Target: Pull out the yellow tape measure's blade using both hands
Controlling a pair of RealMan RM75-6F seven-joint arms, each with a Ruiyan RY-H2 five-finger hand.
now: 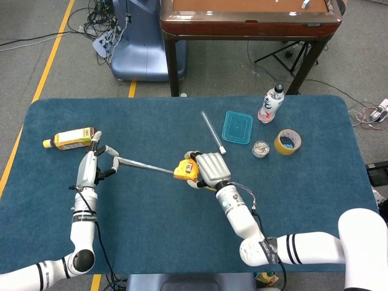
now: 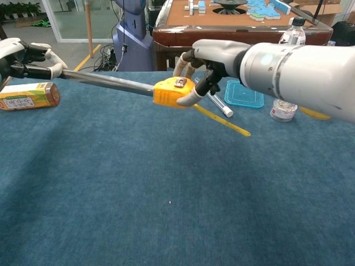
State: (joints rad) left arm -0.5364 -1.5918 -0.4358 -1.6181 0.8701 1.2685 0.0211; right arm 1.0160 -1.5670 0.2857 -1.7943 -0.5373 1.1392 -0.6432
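Observation:
The yellow tape measure (image 1: 183,171) (image 2: 172,92) hangs above the blue table, gripped from behind by my right hand (image 1: 209,169) (image 2: 213,57). Its grey blade (image 1: 145,165) (image 2: 105,82) runs out leftward in a straight line to my left hand (image 1: 96,164) (image 2: 26,58), which pinches the blade's end between thumb and finger. A thin yellow strap (image 2: 222,119) trails from the case toward the right. The two hands are far apart, near the table's middle and its left side.
A brown sauce bottle (image 1: 71,138) (image 2: 26,95) lies just beyond my left hand. At the back right sit a clear tube (image 1: 213,132), a teal lid (image 1: 237,127), a water bottle (image 1: 271,103), a small tin (image 1: 261,148) and a tape roll (image 1: 287,142).

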